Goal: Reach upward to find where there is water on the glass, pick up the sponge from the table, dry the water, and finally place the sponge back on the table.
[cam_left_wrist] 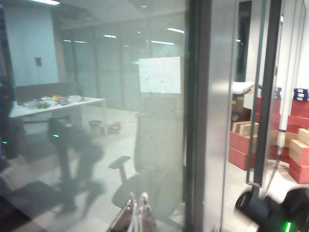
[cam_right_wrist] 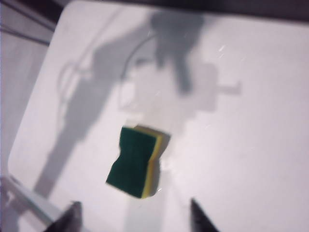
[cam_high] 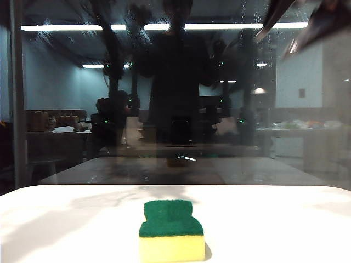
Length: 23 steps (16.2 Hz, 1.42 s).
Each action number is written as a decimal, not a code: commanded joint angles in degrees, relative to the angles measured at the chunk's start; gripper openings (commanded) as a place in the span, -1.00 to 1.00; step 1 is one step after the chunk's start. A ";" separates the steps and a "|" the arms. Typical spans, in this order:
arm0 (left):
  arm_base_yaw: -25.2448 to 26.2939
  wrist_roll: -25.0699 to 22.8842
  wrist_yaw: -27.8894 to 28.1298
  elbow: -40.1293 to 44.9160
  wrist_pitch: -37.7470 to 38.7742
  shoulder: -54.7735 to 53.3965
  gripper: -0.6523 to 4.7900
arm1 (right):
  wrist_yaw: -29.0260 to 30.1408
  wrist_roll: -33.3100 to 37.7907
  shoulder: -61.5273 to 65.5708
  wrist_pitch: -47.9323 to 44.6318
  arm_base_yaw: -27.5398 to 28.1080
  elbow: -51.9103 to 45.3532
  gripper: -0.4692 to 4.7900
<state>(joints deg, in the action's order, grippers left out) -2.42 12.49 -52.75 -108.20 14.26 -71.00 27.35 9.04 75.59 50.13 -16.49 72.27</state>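
Where the broad, smooth white table [cam_high: 285, 219] runs back from you, it ends in a rounded far edge right under the large dark reflective glass pane [cam_high: 66, 109]. You can see its top brightly lit and bare but for the sponge and soft grey shadows of the arms. Behind it the pane mirrors a dim room: long ceiling light strips, a dark standing figure at the middle, brown tables and cluttered desks to the sides. Fine streaks and specks show on the upper part of the glass, and a dark vertical frame bar [cam_high: 18, 98] stands at its left edge.

The small waisted rectangular sponge [cam_high: 171, 232] lies flat on the table near the front edge, about midway across. Its thick yellow foam body is soft and matte; the dark green scouring layer on top looks coarse and pinches in at the sides.

Your right gripper [cam_right_wrist: 133, 217] hangs above the table, looking down on the sponge [cam_right_wrist: 136, 162]. Its two dark fingertips stand well apart with nothing between them, and the sponge lies clear of both. In the exterior view its blurred dark fingers cross the top right corner.

Your left gripper [cam_left_wrist: 136, 212] is raised toward the glass, blurred at the frame's edge; its pale fingertips appear close together, but you cannot tell its state for certain.
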 commanded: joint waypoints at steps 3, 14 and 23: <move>0.04 -0.04 0.20 -0.31 -0.81 0.24 -0.78 | -3.54 5.16 -0.17 -12.55 -5.53 -10.82 0.47; 0.04 -0.04 0.15 -0.31 -0.63 0.26 -0.78 | -4.94 13.99 8.13 -30.60 -15.72 -23.52 0.94; 0.04 -0.02 0.07 -0.31 -0.63 0.26 -0.78 | -9.66 21.62 23.43 -42.93 -22.16 -23.43 0.94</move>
<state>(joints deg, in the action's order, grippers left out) -2.42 12.49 -52.49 -108.20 14.17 -71.00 18.00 29.85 98.54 9.43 -38.52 48.66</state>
